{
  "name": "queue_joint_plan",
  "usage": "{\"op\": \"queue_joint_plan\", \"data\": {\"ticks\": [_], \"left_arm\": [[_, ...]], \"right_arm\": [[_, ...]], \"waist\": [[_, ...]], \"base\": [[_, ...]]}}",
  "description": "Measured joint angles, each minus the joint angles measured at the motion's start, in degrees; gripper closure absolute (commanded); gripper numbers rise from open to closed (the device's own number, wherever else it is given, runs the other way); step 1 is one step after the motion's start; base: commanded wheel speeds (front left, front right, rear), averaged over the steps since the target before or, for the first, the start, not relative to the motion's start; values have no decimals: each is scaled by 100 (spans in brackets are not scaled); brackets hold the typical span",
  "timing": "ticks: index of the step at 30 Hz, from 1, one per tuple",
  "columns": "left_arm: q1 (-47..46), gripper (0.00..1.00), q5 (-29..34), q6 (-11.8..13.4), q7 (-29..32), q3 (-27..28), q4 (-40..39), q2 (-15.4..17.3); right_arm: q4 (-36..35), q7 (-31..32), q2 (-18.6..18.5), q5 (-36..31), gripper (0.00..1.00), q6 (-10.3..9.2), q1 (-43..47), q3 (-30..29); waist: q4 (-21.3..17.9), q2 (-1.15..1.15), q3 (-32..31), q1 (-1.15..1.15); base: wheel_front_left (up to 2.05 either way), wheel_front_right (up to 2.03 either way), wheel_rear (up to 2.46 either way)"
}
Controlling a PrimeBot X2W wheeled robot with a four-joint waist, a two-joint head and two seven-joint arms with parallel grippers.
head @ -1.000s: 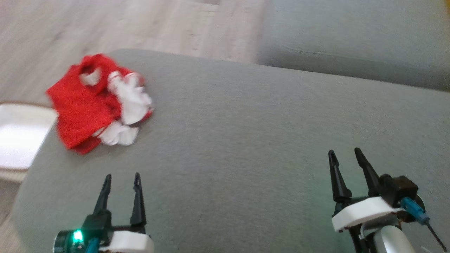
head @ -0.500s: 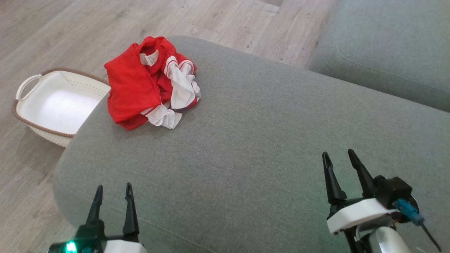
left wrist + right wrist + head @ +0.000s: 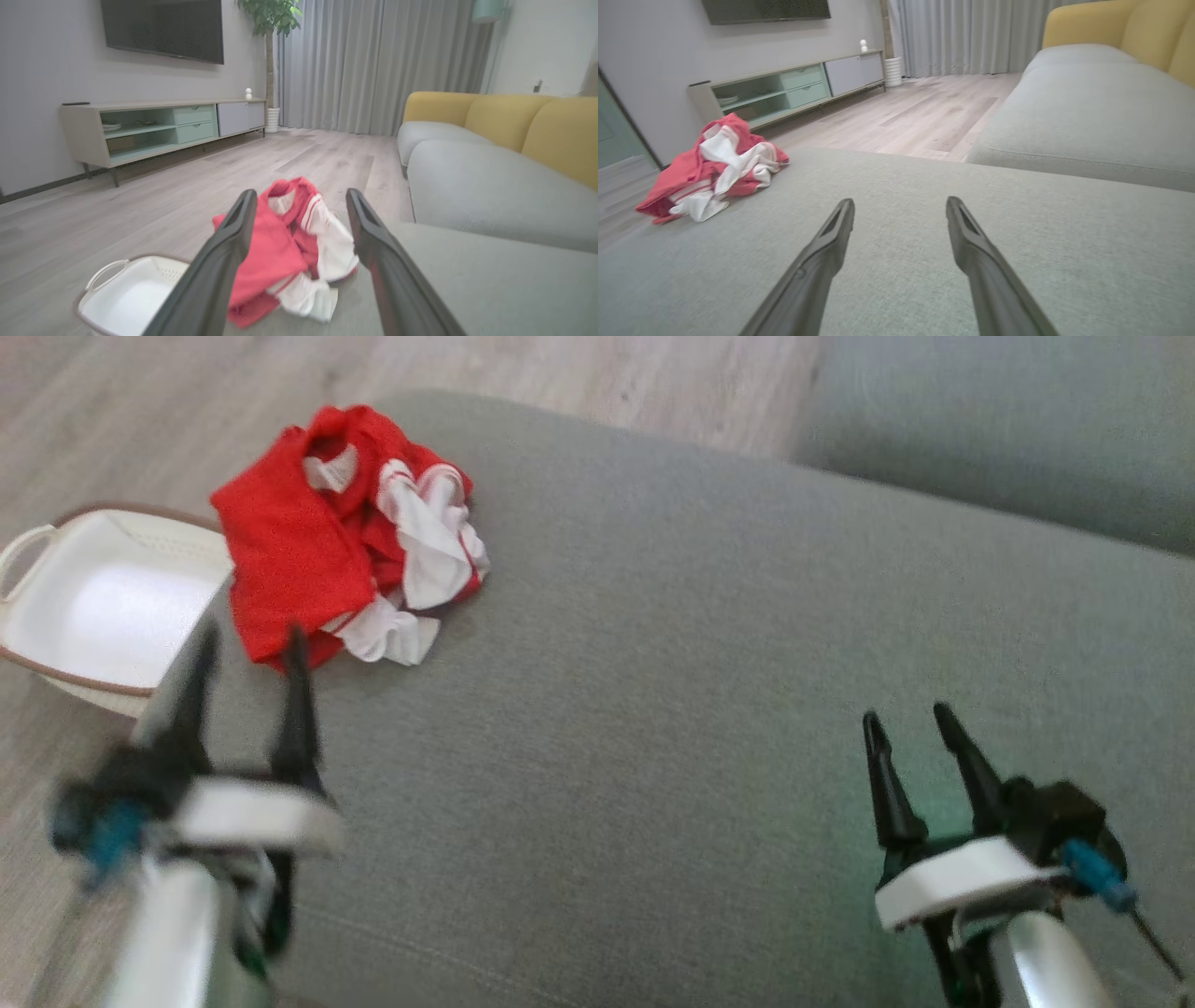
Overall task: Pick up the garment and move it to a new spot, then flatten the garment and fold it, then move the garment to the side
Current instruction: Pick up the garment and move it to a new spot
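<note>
Right by the white basket (image 3: 93, 607), on the edge of the grey cushion (image 3: 653, 663), sits the garment (image 3: 299, 551), a crumpled red and white heap, nothing done to it yet. What's new: a second ago the left gripper (image 3: 247, 639) was hanging low at the bottom of the head view. Now it's reached forward and its fingertips are just short of the heap's near edge, on the basket side. The camera swung a bit too, but the arm moved way more than that. I'd call this the approach for the first pick-up, with no contact so far. The left wrist view has the pile framed neatly between the two fingers, which stand wide apart with nothing in them. The arm looks stretched out and raised, pointing at the pile. The right gripper (image 3: 907, 717) has barely budged. It's well away from the basket over bare cushion, fingers spread and empty too.
</note>
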Motion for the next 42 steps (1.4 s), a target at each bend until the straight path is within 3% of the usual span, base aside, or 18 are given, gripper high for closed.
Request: {"op": "queue_joint_plan", "data": {"ticks": [4,10,15,20,30,31,32,35,37,42], "left_arm": [[-906,0,-557,-175,738,399,-293,246],[-1779,0,-1118,-158,1774,1106,-69,910],[-2209,0,-1360,14,2513,1469,495,1288],[-2252,0,-1281,310,2826,1752,1169,1715],[-2562,0,-1688,438,3353,2025,2241,1772],[-2607,64,-1720,498,3474,2048,2329,1775],[-2621,100,-1718,546,3560,2052,2370,1793],[-2616,100,-1638,569,3577,2051,2448,1875],[-2585,100,-1514,549,3164,2024,2455,1896],[-2670,100,-1368,179,2641,1850,2146,2157]], "right_arm": [[-253,134,-7,-153,0,0,-220,-71],[-684,337,-18,-476,0,0,-478,-138],[-1054,402,-26,-569,0,0,-786,-181],[-1321,446,-32,-601,0,0,-840,-181],[-1695,501,-32,-619,0,0,-840,-324],[-1699,501,-32,-619,0,0,-840,-323],[-1703,503,-32,-619,0,0,-840,-324],[-1704,517,-32,-614,0,0,-839,-327],[-1664,508,-32,-587,0,0,-837,-326],[-1356,371,-30,-371,0,0,-812,-320]], "waist": [[-190,0,369,1],[-593,0,1051,1],[-1041,0,1628,2],[-1547,0,2105,2],[-2207,0,2770,1],[-2255,0,2797,1],[-2294,0,2812,1],[-2332,0,2751,0],[-2313,0,2572,0],[-2242,0,2073,-1]], "base": [[0,0,0],[0,0,0],[0,0,0],[0,0,0],[0,0,0],[0,0,0],[0,0,0],[0,0,0],[0,0,0],[0,0,0]]}}
